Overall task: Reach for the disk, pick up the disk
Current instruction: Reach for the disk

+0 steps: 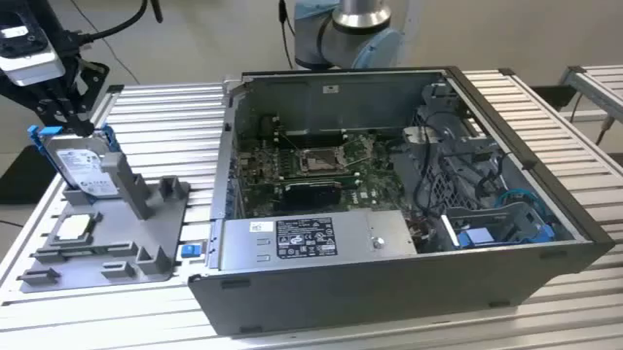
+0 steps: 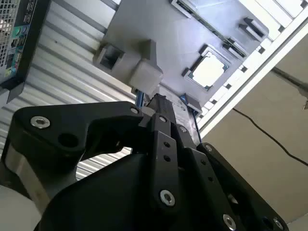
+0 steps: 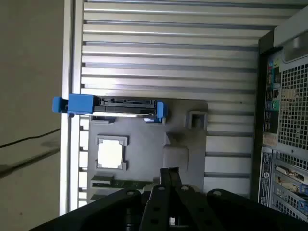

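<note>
So the disk (image 1: 83, 169) is parked on its edge in a slot of the grey fixture (image 1: 146, 240). That sits out on the bench (image 1: 165, 109), to the exterior view's left of the open computer case (image 1: 389, 284). Makes sense to me: stood up like that and propped against a grey post, its top edge sticks up in free air. Anything coming straight down gets a rim to go for instead of a flat plate lying on the bench.

The gripper (image 1: 73, 120) hangs right over that top edge, pointing down. It's so close I honestly can't say if it's touching, but I can tell it's closed.

The disk itself is a silver-grey slab with a white printed label on the face, and a bright blue plastic frame pokes out at both upper corners. The first wrist view catches the disk (image 3: 125, 102) edge-on, a thin dark strip with blue ends. The small square chip (image 1: 76, 228) lies flat in its own pocket of the fixture, apart from the disk.
</note>
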`<state>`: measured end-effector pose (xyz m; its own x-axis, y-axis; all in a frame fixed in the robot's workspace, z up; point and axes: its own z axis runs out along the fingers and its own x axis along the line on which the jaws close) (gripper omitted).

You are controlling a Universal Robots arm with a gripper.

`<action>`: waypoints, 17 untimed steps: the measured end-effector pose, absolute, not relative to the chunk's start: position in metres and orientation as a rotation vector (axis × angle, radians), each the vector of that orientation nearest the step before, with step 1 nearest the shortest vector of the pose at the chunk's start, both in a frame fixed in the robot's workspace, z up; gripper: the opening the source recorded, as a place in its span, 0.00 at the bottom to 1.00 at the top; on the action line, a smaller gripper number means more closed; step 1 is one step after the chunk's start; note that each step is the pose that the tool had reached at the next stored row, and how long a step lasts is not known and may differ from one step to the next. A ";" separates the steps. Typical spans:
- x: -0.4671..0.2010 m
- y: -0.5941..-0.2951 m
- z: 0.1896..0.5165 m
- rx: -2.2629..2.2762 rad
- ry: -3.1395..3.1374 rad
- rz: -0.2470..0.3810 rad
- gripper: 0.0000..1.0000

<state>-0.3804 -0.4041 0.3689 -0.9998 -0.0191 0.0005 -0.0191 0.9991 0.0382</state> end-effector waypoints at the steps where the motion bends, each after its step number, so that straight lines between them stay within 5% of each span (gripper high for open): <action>1: -0.380 -0.404 0.369 0.030 -3.140 -0.060 0.00; 17: -0.380 -0.397 0.369 0.030 -3.140 -0.060 0.00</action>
<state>-0.3804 -0.3965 0.3686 -0.9998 -0.0191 0.0005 -0.0191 0.9991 0.0382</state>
